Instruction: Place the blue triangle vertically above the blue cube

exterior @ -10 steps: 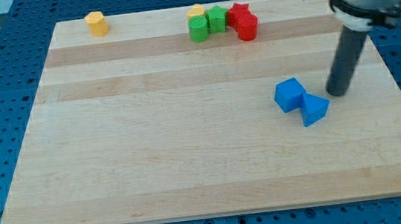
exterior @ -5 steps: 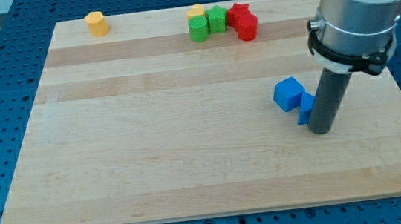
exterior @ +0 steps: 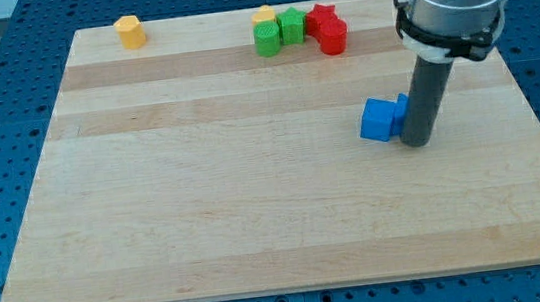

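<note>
The blue cube (exterior: 378, 119) lies on the wooden board (exterior: 205, 198) at the right of centre. The blue triangle (exterior: 402, 108) sits against the cube's right side; only a sliver of it shows, the rest is hidden behind my rod. My tip (exterior: 415, 142) rests on the board just right of the cube and at the triangle's lower right, touching or nearly touching it.
At the view's top, a cluster holds a yellow block (exterior: 263, 16), two green blocks (exterior: 268, 39) (exterior: 291, 25) and two red blocks (exterior: 332, 36) (exterior: 319, 15). An orange-yellow block (exterior: 130, 31) sits at the top left.
My tip swung from the triangle's upper right down around its lower right, then moved up and left. The triangle was pushed up beside the cube, and the cube shifted slightly left.
</note>
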Action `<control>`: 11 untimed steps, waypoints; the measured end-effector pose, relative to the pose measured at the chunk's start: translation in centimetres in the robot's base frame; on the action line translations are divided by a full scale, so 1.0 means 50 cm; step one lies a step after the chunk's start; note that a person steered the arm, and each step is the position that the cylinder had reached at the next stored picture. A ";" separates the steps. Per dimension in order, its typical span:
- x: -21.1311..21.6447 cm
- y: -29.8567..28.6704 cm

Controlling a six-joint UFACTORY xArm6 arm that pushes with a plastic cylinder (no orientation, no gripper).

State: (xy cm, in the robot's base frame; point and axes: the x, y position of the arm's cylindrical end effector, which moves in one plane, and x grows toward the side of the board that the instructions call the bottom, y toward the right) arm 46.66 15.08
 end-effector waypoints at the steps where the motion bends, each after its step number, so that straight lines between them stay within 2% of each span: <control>1: -0.024 0.000; 11: -0.267 0.011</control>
State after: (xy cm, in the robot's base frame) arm 33.30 15.61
